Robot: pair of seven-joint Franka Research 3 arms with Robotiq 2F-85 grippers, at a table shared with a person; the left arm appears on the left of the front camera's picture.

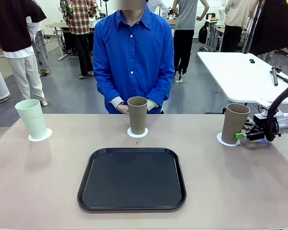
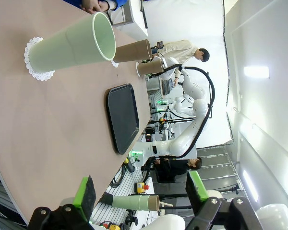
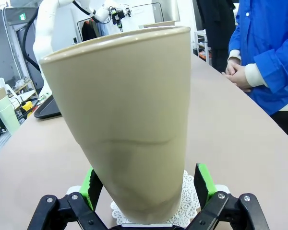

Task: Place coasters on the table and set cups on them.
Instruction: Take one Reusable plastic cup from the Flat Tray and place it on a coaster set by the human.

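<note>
Three cups stand upright on the beige table [image 1: 43, 187], each on a white lacy coaster. The mint green cup [image 1: 31, 118] is at the far left on its coaster [image 1: 41, 136]. A tan cup [image 1: 137, 115] stands in the middle on a coaster [image 1: 137, 133], in front of the person. Another tan cup [image 1: 234, 123] is at the right on a coaster [image 1: 222, 140]. My right gripper [image 1: 240, 135] is open, its green pads [image 3: 203, 184] on either side of that cup's [image 3: 129, 120] base. My left gripper [image 2: 140, 191] is open and empty, well back from the mint cup [image 2: 72, 45].
A black tray [image 1: 132, 178] lies empty at the table's near middle. The person in a blue shirt stands at the far edge with hands [image 1: 122, 108] clasped behind the middle cup. A white table [image 1: 235, 72] stands behind on the right.
</note>
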